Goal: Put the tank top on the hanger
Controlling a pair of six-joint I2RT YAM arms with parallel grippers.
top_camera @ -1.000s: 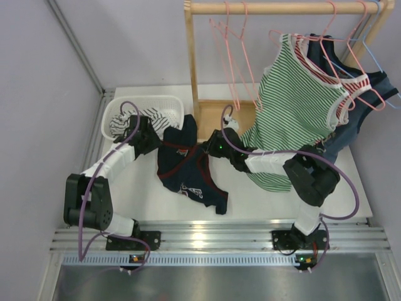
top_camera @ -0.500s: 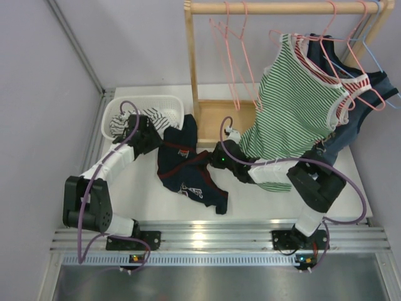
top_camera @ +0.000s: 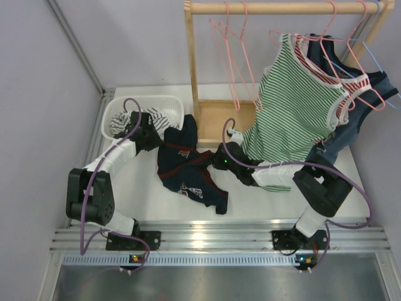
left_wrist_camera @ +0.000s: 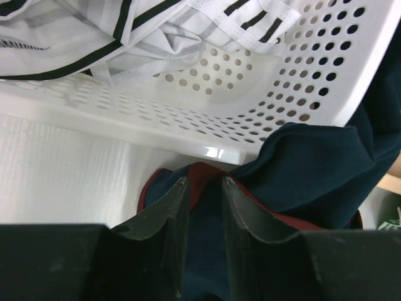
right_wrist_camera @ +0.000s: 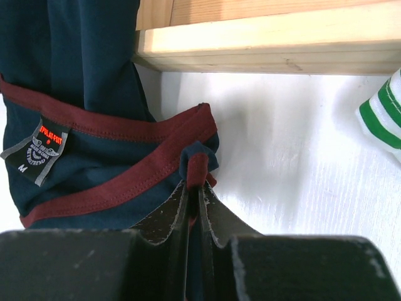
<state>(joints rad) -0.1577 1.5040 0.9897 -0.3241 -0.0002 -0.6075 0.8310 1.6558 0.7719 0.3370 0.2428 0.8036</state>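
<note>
Right gripper (right_wrist_camera: 194, 188) here is clamped tight on a bunched bit of maroon trim of the dark navy sleeveless tank top (right_wrist_camera: 81, 94) w/ the white print, which lies crumpled on the white table (top_camera: 138, 188) btwn my two arms, one end up against the white perforated plastic basket (left_wrist_camera: 301, 81). Left gripper (left_wrist_camera: 200, 185) has its jaws partway apart astride the maroon hem right by that basket, tbh can't tell if they're actually pinching it. The thin pink wire hanger (top_camera: 233, 63) hangs bare on the wooden rail (top_camera: 282, 7), well apart from the top.
</note>
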